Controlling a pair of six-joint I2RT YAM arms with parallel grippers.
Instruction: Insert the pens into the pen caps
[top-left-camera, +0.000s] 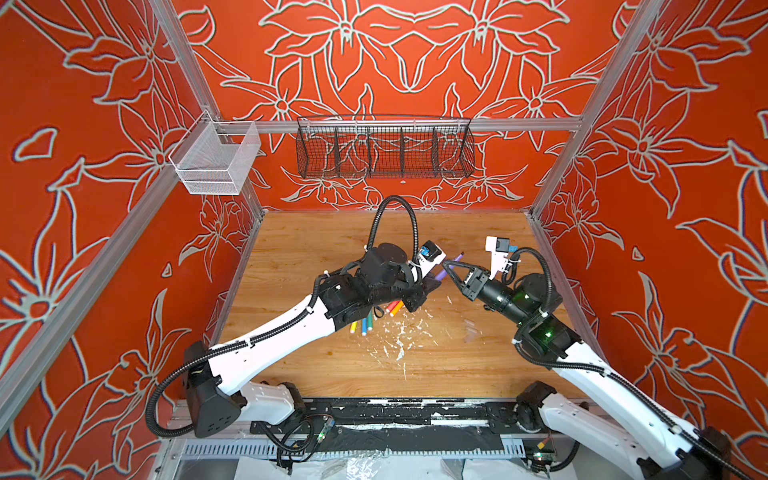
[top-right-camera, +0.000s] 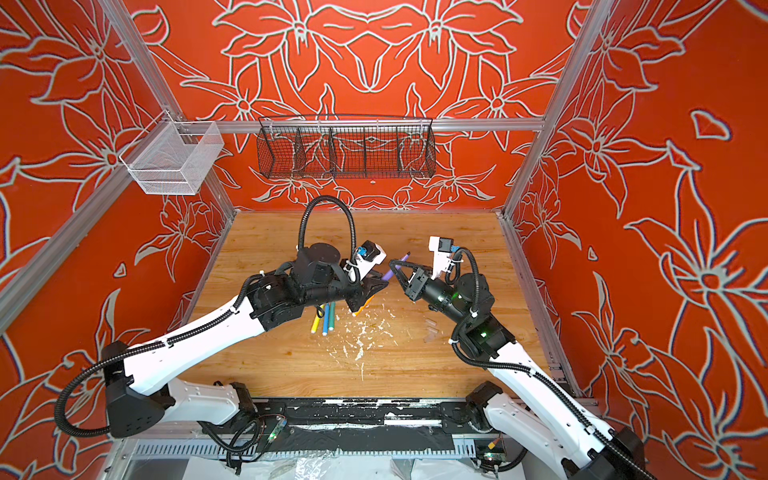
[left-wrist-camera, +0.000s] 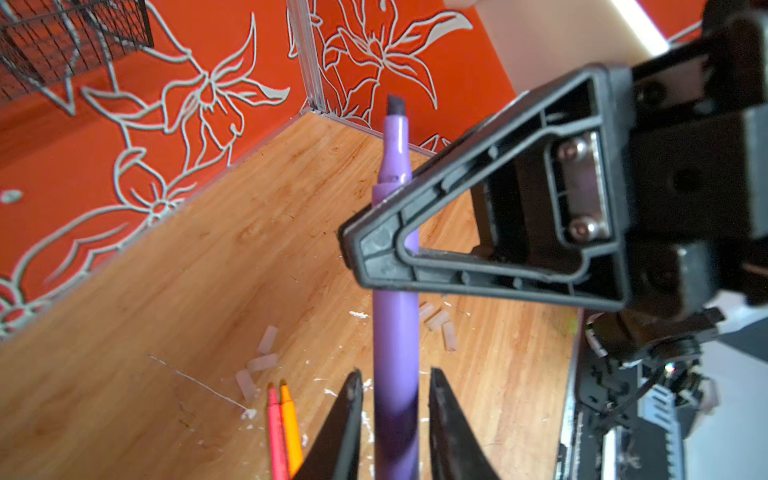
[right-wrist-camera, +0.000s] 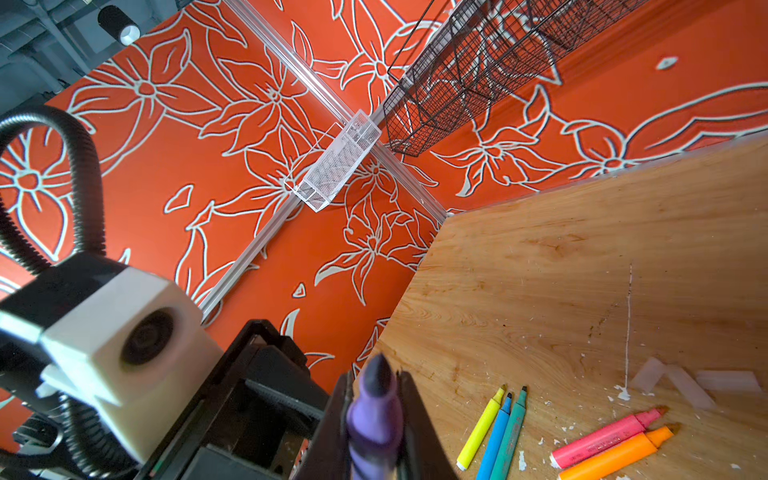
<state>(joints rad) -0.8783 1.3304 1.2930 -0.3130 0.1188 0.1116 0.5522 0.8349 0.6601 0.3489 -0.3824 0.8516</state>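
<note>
My right fingers (right-wrist-camera: 415, 424) are clamped tight on the purple pen (left-wrist-camera: 395, 332); my left fingers (left-wrist-camera: 446, 424) stand slightly apart round its barrel, a gap each side.

sixth pen (top-left-camera: 457, 257): between left pincer (top-left-camera: 432, 283), right pincer (top-left-camera: 448, 266) | five pens (top-left-camera: 364, 325): on table (top-left-camera: 316, 249) | caps (top-left-camera: 470, 329) (right of them)

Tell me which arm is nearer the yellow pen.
Left. The left arm passes directly over the yellow pen, hiding its far end; the right arm sits across the table, well apart from it.
</note>
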